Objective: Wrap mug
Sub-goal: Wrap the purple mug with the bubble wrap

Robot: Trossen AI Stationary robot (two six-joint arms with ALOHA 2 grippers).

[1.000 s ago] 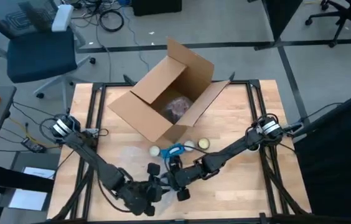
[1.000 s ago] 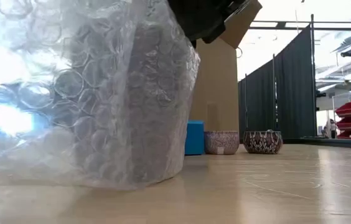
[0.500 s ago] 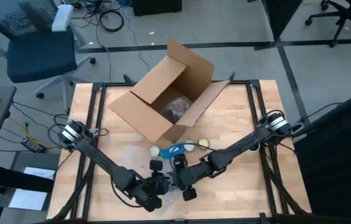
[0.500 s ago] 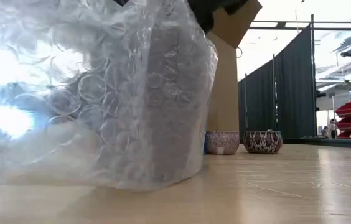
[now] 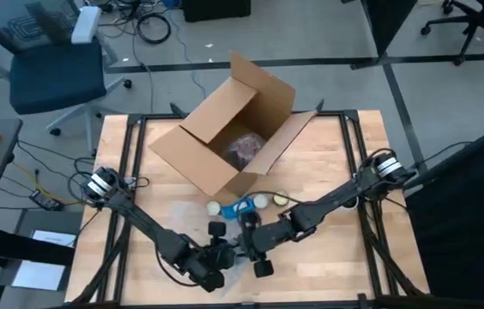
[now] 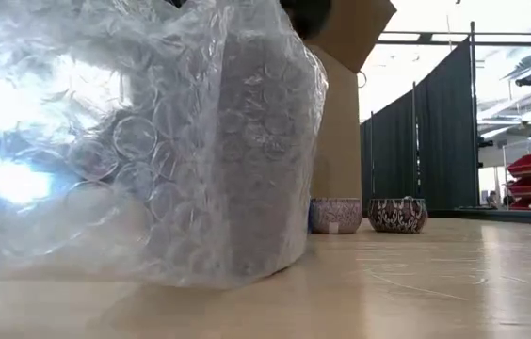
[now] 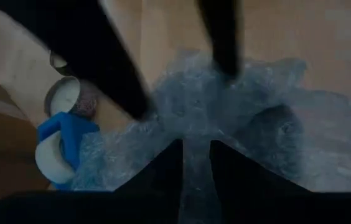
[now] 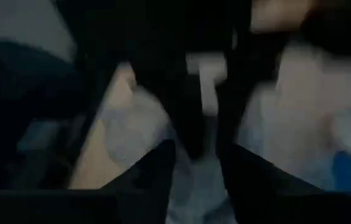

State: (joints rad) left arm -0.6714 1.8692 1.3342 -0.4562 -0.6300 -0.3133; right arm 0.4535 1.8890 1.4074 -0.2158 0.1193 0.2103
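Note:
The dark mug (image 6: 261, 160) stands on the table near its front edge, inside clear bubble wrap (image 6: 124, 141) that bulges round it; in the left wrist view the mug (image 7: 275, 137) shows through the wrap (image 7: 225, 118). My left gripper (image 5: 216, 262) and my right gripper (image 5: 246, 249) meet over the bundle. My left gripper (image 7: 195, 165) is shut on a strip of wrap. My right gripper (image 8: 195, 168) has wrap between its fingers; its fingers (image 7: 139, 106) show touching the top of the wrap. My left gripper pinches a narrow gathered strip of the bubble wrap (image 7: 195, 180) between its two fingers, coming from the table's left and slanting down. The rest of the wrap lies slack over the mug and on the table. My right gripper has a pale fold of wrap (image 8: 194, 186) between its fingers, coming from the right and slanting down at the top of the bundle. How many layers it has cannot be told.
An open cardboard box (image 5: 233, 137) lies at the far middle with a wrapped thing inside. A blue tape dispenser (image 5: 242, 208) and small round cups (image 5: 281, 197) sit just behind the bundle. Bare wood (image 5: 345, 257) lies at the near right.
My left gripper has gone toward the table's right edge, closing on my right gripper. The wrapped bundle has shifted with it toward the right, and the wrap has bunched higher round the mug, now hiding the blue dispenser in the low view.

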